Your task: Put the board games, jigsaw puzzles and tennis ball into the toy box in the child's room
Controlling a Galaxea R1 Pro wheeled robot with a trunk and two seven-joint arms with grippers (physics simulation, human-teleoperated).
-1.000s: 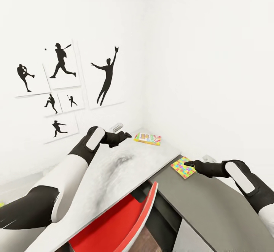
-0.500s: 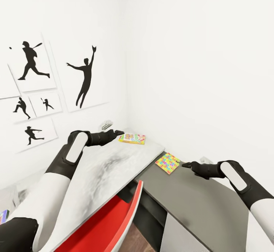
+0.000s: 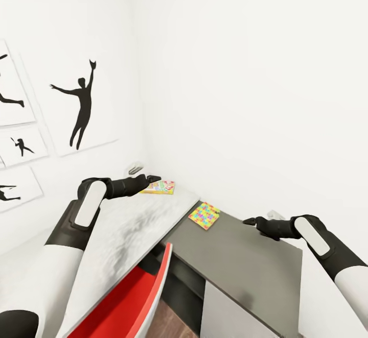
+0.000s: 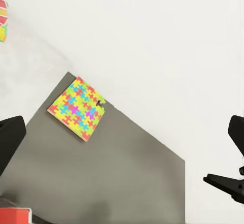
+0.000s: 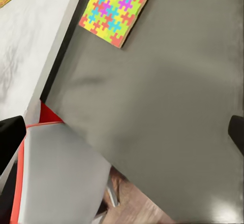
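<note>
A jigsaw puzzle (image 3: pixel 205 215), a thin square of bright interlocking pieces, lies flat on the table's lower dark-grey top (image 3: pixel 245 261) near the corner; the puzzle (image 4: pixel 77 108) and the same puzzle (image 5: pixel 117 8) show in both wrist views. A board game (image 3: pixel 159 187) with red and green print rests on the light-grey top (image 3: pixel 122 231) by the wall corner. My left gripper (image 3: pixel 153 179) hovers open just left of that game, holding nothing. My right gripper (image 3: pixel 249 221) hangs open and empty over the dark top, right of the puzzle.
A red chair (image 3: pixel 130 299) is tucked under the light-grey top below my left arm. White walls close the corner, with black sports-silhouette pictures (image 3: pixel 82 105) on the left wall. A small grey part of my own arm shows behind my left gripper.
The whole picture has slid left, so the camera has turned right. The puzzle, once under my right gripper's tip, now lies well left of it. Both grippers stay open.
</note>
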